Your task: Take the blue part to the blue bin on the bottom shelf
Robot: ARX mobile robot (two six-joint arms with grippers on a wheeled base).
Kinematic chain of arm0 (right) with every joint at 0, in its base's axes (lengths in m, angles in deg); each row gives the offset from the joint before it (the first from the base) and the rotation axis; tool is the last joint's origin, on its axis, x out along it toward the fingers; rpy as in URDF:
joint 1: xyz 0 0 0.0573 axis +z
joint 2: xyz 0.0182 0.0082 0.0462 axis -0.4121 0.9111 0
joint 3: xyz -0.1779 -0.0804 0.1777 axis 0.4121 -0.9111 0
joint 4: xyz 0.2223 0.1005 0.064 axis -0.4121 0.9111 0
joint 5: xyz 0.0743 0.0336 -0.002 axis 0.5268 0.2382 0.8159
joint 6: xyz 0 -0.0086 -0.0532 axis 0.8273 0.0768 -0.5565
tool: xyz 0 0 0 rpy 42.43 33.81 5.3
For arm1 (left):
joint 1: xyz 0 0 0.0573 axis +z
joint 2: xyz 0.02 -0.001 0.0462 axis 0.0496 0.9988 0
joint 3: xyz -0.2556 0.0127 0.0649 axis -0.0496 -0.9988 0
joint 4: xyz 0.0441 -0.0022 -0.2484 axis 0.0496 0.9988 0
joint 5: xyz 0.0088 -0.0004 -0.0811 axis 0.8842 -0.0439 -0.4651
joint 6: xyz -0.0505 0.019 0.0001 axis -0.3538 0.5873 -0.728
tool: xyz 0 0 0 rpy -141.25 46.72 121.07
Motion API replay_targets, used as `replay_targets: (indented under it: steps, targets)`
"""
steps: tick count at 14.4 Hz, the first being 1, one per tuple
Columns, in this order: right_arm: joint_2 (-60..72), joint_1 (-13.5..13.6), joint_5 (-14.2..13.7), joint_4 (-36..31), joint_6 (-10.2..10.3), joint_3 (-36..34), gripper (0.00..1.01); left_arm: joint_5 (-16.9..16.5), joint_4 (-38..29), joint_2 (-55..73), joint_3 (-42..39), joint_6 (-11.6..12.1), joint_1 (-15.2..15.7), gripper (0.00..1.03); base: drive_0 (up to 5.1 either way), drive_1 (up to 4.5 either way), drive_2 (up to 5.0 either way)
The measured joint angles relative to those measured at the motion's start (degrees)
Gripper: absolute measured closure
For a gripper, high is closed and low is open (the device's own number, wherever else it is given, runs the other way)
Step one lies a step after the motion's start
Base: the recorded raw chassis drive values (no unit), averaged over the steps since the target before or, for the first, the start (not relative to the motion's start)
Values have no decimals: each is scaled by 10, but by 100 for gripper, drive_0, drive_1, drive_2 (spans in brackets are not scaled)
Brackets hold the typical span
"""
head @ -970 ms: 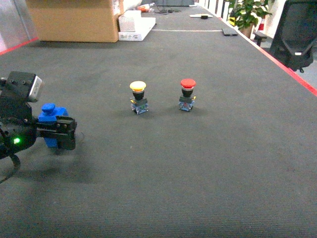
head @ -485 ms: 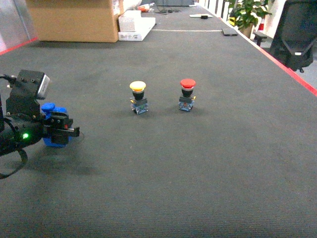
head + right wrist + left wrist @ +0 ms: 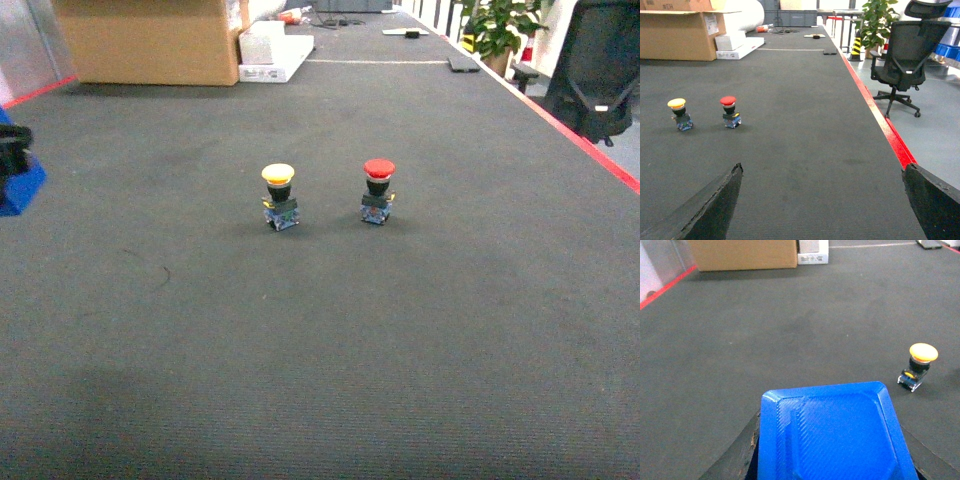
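The blue part (image 3: pixel 832 440) fills the bottom of the left wrist view, held between the dark fingers (image 3: pixel 737 460) of my left gripper (image 3: pixel 832 425), which is shut on it. In the head view the blue part (image 3: pixel 18 187) shows only at the far left edge, off the carpet, with a dark bit of the left gripper (image 3: pixel 10 140) above it. My right gripper (image 3: pixel 822 200) hangs open over bare carpet with nothing between its fingers (image 3: pixel 715 205). The blue bin and the bottom shelf are out of view.
A yellow push button (image 3: pixel 279 195) and a red push button (image 3: pixel 378 190) stand mid-carpet. A cardboard box (image 3: pixel 150 40) and white boxes (image 3: pixel 275 55) sit at the back left. A red floor line (image 3: pixel 880 125) and a black office chair (image 3: pixel 905 55) are to the right.
My left arm has risen and swung left with the blue part, from the carpet at left of the head view to that view's far left edge.
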Motion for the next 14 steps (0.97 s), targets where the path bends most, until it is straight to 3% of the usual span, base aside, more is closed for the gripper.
replay_targets:
  steps: [3, 6, 14]
  targets:
    - [0, 0, 0, 0, 0, 0, 3, 56, 162, -288, -90, -18, -23, 58, 0, 0, 0]
    - [0, 0, 0, 0, 0, 0, 3, 123, 361, -555, -140, -33, -82, 58, 0, 0, 0]
    - [0, 0, 0, 0, 0, 0, 3, 129, 363, -579, -140, -37, -83, 58, 0, 0, 0]
